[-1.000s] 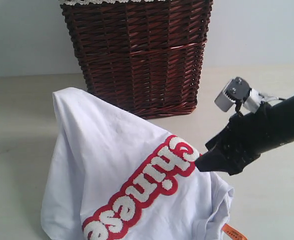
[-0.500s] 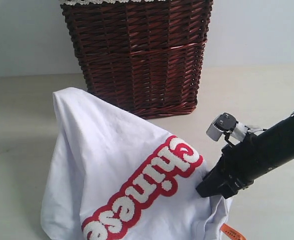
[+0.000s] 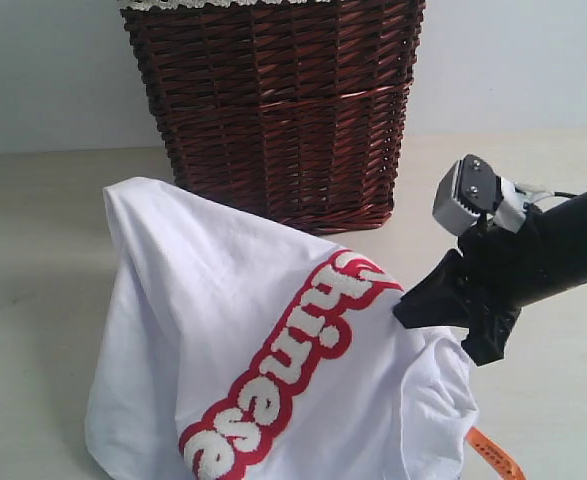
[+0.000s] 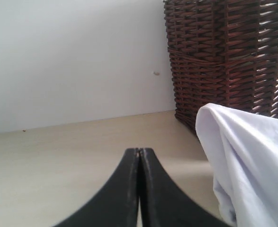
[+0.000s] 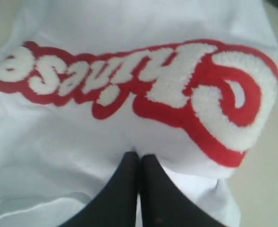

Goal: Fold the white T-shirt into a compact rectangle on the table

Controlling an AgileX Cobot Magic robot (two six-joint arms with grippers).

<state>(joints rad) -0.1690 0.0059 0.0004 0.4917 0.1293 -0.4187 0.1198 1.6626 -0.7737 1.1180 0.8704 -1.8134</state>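
Note:
The white T-shirt (image 3: 223, 300) stands in a tented heap on the table (image 3: 33, 250), its red band with fuzzy white letters running diagonally down the front. My right gripper (image 3: 401, 312) is shut on the shirt's right edge just beside the band's upper end, holding that fold raised. In the right wrist view the gripper (image 5: 139, 155) pinches white cloth just under the red band (image 5: 176, 94). My left gripper (image 4: 139, 150) is shut, nothing showing between its tips, with the shirt (image 4: 243, 156) off to one side. It is hidden in the exterior view.
A dark brown wicker basket (image 3: 273, 110) with white lace trim stands right behind the shirt, also close in the left wrist view (image 4: 224, 56). An orange tag (image 3: 495, 455) sticks out under the shirt's right corner. A pale wall rises behind the table.
My right gripper dipped to the shirt's right edge, then rose with the cloth pinched, pulling that side up and right. The red band shifted and the orange tag came further into view.

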